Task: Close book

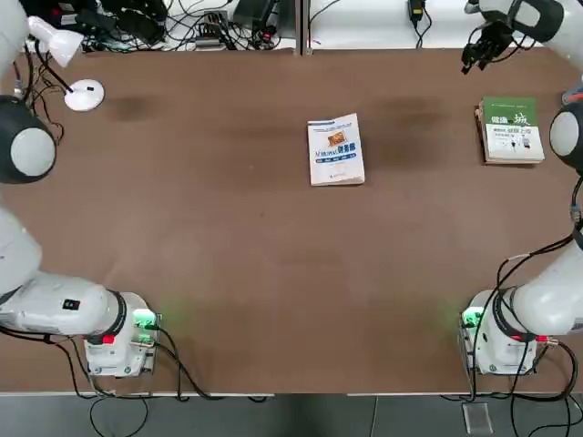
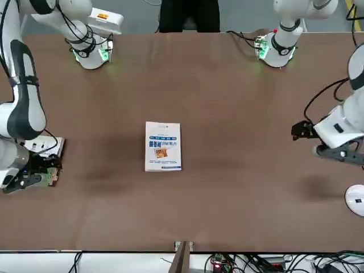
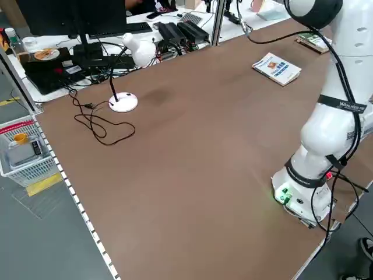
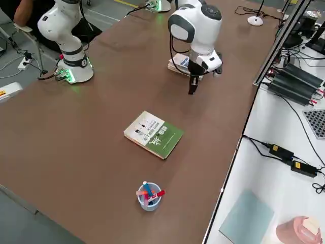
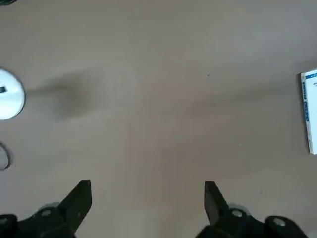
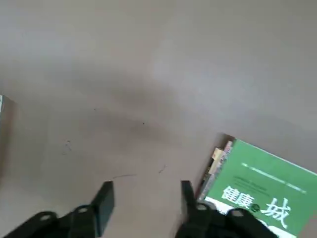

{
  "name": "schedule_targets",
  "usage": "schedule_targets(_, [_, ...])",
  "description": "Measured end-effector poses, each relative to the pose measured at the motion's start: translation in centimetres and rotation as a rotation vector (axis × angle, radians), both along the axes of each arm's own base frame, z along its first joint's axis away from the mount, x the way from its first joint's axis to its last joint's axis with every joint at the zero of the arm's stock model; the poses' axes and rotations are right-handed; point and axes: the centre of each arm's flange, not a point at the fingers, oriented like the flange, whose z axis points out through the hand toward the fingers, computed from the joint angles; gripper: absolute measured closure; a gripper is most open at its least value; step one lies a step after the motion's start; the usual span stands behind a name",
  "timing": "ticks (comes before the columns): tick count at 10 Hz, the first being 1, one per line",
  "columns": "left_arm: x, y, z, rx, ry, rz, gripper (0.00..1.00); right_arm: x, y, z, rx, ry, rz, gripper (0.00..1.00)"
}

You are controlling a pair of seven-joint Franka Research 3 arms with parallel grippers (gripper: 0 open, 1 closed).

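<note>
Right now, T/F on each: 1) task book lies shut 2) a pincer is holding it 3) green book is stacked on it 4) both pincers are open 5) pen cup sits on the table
1) The book lies shut, cover up: true.
2) A pincer is holding it: false. The left pincer and the right pincer are both well clear of it and hold nothing.
3) The green book is stacked on it: false. It lies apart, by the table's right edge, near the right pincer.
4) Both pincers are open: true.
5) A pen cup stands on the table: true, near the green book.
</note>
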Motion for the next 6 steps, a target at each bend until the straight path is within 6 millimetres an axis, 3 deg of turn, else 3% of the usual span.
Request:
schedule_targets(3, [-2.1,1.9,2.2,0.009,-0.009,0.038,0.0,-0.4,-0.9,2.0,-0.014,0.01,-0.076,0.04])
schedule_targets(6, [-4.6,3.5,4.4,0.015,-0.025,0.07,0.0,-2.6,-1.0,7.4,-0.023,0.053,-0.154,0.0])
